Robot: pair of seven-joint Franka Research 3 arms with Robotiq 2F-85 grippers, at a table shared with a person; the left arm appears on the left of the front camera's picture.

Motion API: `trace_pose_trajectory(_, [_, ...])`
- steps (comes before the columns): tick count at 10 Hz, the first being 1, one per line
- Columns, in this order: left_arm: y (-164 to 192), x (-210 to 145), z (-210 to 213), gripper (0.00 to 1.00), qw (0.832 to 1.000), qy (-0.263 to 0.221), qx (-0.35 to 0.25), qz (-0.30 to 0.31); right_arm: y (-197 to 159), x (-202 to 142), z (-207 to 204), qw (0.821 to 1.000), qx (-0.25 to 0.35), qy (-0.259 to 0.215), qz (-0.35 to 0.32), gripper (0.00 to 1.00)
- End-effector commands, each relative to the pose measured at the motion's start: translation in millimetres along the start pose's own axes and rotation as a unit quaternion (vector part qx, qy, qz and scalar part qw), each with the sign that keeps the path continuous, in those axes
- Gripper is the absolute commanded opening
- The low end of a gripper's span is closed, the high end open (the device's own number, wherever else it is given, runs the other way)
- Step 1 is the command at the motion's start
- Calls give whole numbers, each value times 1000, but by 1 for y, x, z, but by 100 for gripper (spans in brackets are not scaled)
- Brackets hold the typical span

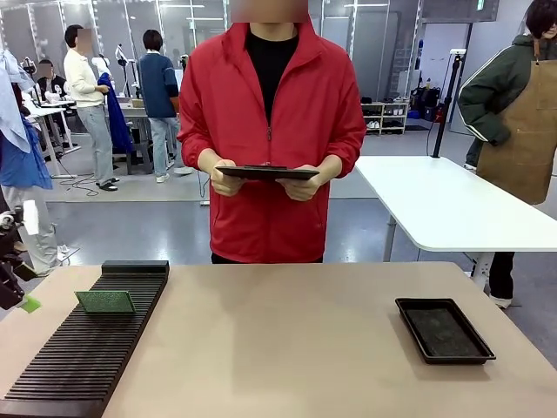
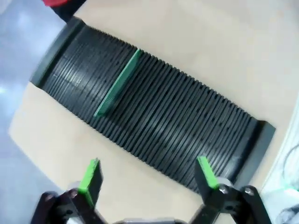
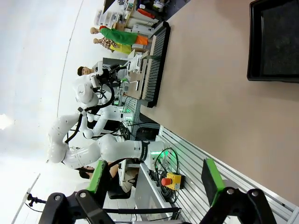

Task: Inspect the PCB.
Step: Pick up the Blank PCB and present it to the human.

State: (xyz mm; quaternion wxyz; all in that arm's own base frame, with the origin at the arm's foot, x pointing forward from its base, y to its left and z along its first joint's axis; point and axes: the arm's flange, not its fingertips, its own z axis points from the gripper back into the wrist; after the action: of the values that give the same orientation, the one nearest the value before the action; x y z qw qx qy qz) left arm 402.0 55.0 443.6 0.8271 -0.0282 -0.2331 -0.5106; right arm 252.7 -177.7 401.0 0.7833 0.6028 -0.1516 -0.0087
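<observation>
My left claw (image 2: 148,171) hangs over the left side of the table (image 1: 287,348). Its jaws are apart with nothing between them, and it looks down on the black slotted rack (image 2: 159,121). The PCB (image 2: 117,85) stands on edge in 1 of the rack's slots, toward the far end, well apart from my green pads (image 2: 91,177). No finger touches it.

My right claw (image 3: 154,182) is spread wide too and carries nothing. The shallow black tray (image 3: 275,42) lies on the table ahead of it, on the right side, and I see no board in it. At the far side a person holds a dark tablet (image 1: 267,172) level in both hands and looks down at it.

As I judge it, the task is at its very start and none of it is done. The board has not been gripped, lifted or shown to anyone. What is left is nearly everything:

- bring my left claw down over the board
- close on its upper edge
- draw it straight up out of the slot
- hold it where it can be checked

Where the board goes after that, I cannot tell; the tray is 1 likely place.
</observation>
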Motion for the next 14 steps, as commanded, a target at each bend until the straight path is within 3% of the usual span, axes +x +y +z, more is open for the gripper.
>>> trace_pose_trajectory(1, [1, 20, -12, 100, 993, 48, 53, -91, 0, 1, 0, 1000, 6, -4, 9, 100])
trace_pose_trajectory(2, [15, 29, -18, 100, 993, 61, 51, -93, 0, 1, 0, 1000, 6, -4, 9, 100])
trace_pose_trajectory(5, [39, 52, -45, 100, 977, 92, 36, -189, 0, 1, 0, 1000, 6, -4, 9, 100])
trace_pose_trajectory(7, [51, 60, -57, 100, 973, 97, 23, -208, 0, 1, 0, 1000, 6, -4, 9, 100])
trace_pose_trajectory(10, [55, 65, -90, 100, 969, 137, 35, -204, 0, 1, 0, 1000, 6, -4, 9, 100])
trace_pose_trajectory(14, [59, 63, -126, 100, 967, 144, 39, -207, 0, 1, 0, 1000, 6, -4, 9, 100])
